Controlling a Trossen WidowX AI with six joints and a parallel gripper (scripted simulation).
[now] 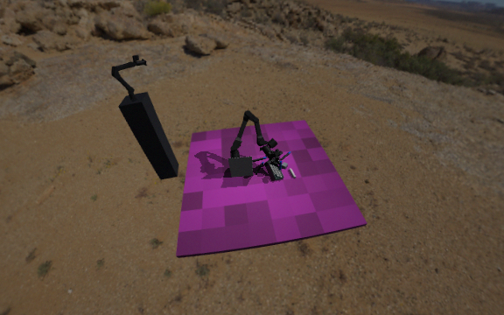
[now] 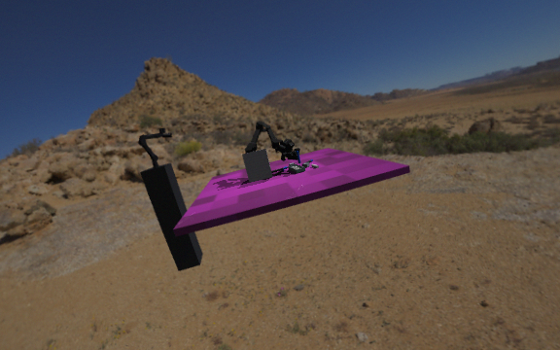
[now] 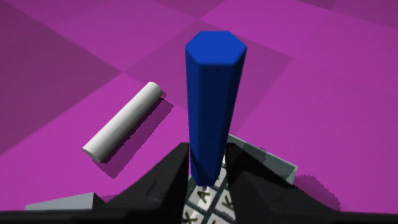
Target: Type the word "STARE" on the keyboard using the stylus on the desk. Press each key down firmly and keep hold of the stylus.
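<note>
The blue six-sided stylus (image 3: 215, 100) (image 2: 298, 156) stands roughly upright between the fingers of my gripper (image 3: 207, 150). The gripper is shut on it. The keyboard (image 3: 202, 195) (image 1: 275, 173) (image 2: 297, 168) lies below, with light keys and a grey case. In the wrist view the stylus's lower end shows just above the key marked A, with K beside it and X nearer the bottom edge. The black fingers hide much of the keyboard. Whether the tip touches a key cannot be told.
A white cylinder (image 3: 125, 120) (image 1: 292, 173) (image 2: 314, 166) lies beside the keyboard. A grey block (image 3: 65, 201) (image 1: 284, 165) is near it, at the wrist view's lower left. Thin dark sticks with blue parts lie around the keyboard in the top view. A grey box stands by the arm's base.
</note>
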